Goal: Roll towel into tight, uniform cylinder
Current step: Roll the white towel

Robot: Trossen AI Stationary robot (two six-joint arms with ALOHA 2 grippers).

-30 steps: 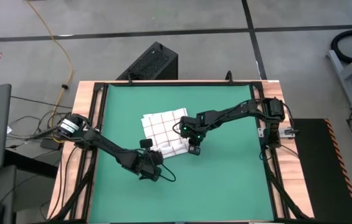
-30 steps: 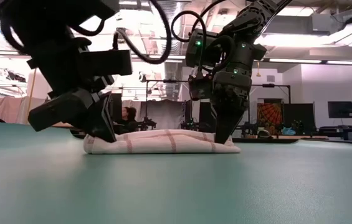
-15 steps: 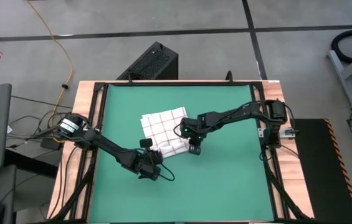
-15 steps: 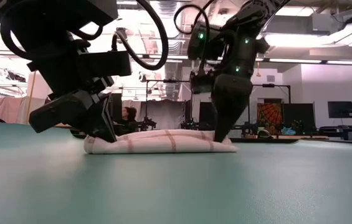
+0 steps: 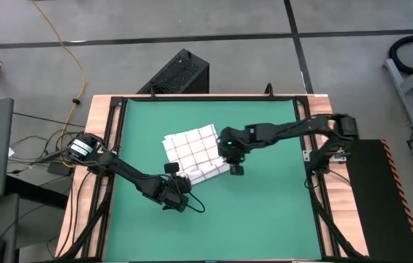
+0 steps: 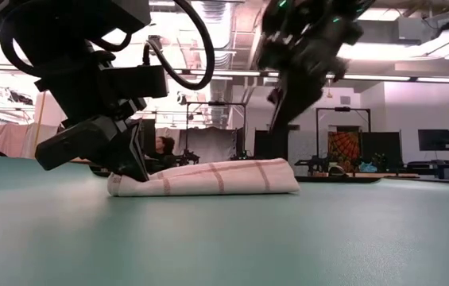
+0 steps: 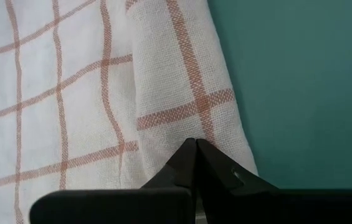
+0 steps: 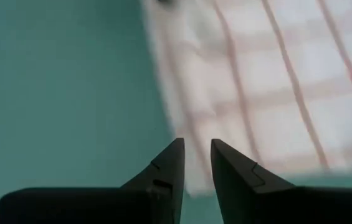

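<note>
The white towel (image 5: 190,150) with thin red grid lines lies on the green mat (image 5: 264,212). Its near part is rolled into a low, flattish roll (image 6: 208,179), and its far part lies flat. My left gripper (image 7: 195,143) is shut and sits at the roll's left end (image 6: 117,184). My right gripper (image 8: 196,146) hangs open and clear above the roll's right end (image 6: 288,176), with nothing between its fingers. My left gripper rests its shut fingertips (image 7: 188,155) on the rolled fold (image 7: 182,118) near the towel's left end. It comes slanting down from the near left. The roll lies on the mat under them. I cannot tell whether any cloth is pinched between the tips.
Bare green mat lies on all sides of the towel, inside a black and wooden frame (image 5: 107,131). A black box (image 5: 177,73) stands on the floor beyond the far edge. The low view shows a person (image 6: 164,147) far back in the room.
My right gripper has come off the roll's right end and risen well clear of it, rolling its wrist. The roll's right end has puffed up slightly. The left end has stayed where it was.
</note>
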